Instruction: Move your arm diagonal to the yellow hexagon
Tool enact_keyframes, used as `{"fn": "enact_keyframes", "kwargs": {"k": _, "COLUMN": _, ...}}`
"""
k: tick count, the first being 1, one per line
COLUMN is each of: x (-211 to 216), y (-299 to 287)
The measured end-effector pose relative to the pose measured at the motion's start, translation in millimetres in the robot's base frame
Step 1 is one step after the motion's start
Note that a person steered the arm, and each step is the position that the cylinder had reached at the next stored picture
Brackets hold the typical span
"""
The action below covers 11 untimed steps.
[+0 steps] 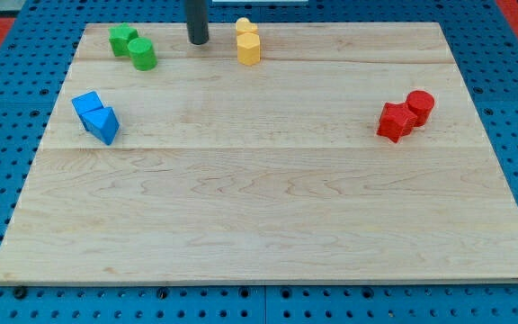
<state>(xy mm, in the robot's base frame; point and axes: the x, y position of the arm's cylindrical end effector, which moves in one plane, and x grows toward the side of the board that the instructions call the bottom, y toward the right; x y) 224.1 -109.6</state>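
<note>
We're still on the approach here: our tip (198, 41) sits just left of the yellow hexagon (249, 49), which is near the surface (268, 207) top edge. No fingers, just the rod. Next, probably shift down-left so we're properly diagonal.

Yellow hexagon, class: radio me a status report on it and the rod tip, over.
My tip at the view's top, between green and yellow pairs. Yellow hexagon to its right, untouched, another yellow block behind it. Path between clear.
</note>
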Motion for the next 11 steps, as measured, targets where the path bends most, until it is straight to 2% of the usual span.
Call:
{"fn": "enact_keyframes", "kwargs": {"k": 1, "x": -5, "y": -28}}
{"fn": "enact_keyframes", "kwargs": {"k": 4, "x": -2, "y": -32}}
{"fn": "enact_keyframes", "kwargs": {"k": 6, "x": 20, "y": -32}}
{"fn": "enact_keyframes", "kwargs": {"k": 8, "x": 58, "y": -32}}
{"fn": "enact_keyframes", "kwargs": {"k": 10, "x": 126, "y": -33}}
{"fn": "enact_keyframes", "kwargs": {"k": 11, "x": 136, "y": -34}}
